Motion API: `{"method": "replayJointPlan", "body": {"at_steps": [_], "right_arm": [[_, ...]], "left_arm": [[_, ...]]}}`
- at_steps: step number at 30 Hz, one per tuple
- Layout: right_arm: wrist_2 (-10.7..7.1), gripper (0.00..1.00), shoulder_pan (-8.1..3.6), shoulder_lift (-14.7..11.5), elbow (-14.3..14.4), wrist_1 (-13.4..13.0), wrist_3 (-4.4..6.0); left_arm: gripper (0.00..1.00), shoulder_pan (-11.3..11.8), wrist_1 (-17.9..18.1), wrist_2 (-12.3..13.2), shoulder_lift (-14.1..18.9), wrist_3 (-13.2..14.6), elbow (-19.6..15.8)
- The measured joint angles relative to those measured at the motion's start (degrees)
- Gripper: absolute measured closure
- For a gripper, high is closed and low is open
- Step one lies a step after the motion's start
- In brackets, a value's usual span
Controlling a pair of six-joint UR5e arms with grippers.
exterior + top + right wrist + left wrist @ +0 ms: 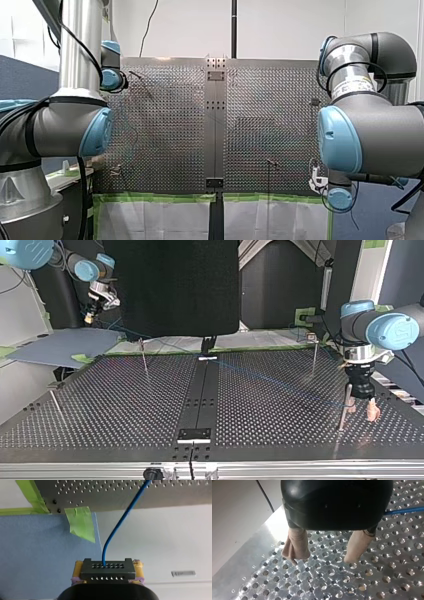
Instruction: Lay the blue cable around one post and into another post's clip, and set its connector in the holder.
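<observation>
In the right wrist view my right gripper is shut on a black connector block, held between its yellow pads. The blue cable rises from the block toward the table's edge. In the top view this gripper hangs off the table at the far left. The cable runs faintly across the plate to a thin post. My left gripper stands open just beside that post, its beige fingers low over the holes with nothing between them. The cable passes behind the left gripper.
Other thin posts stand on the perforated table. A dark centre strip carries a small black plate near the top view's front edge. Green tape and a blue sheet lie past the far edge.
</observation>
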Motion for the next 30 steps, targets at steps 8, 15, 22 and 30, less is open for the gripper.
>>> {"method": "replayJointPlan", "body": {"at_steps": [8, 15, 22, 30], "right_arm": [[-4.15, 1.00, 2.93, 0.1, -2.8, 4.1, -4.12], [-7.84, 1.00, 6.55, 0.1, -3.7, 7.8, -7.77], [-11.73, 1.00, 7.93, 0.1, -3.8, 9.6, -9.11], [-15.46, 1.00, 6.81, 0.1, -4.5, 9.9, -8.37]], "left_arm": [[0.00, -0.2, -0.1, -0.1, 0.0, -0.1, 0.0], [0.00, -0.3, -0.1, -0.1, 0.0, -0.1, 0.0], [0.00, -0.4, -0.2, -0.1, 0.0, -0.1, 0.0], [0.00, -0.6, -0.2, -0.3, 0.0, -0.1, 0.0]]}}
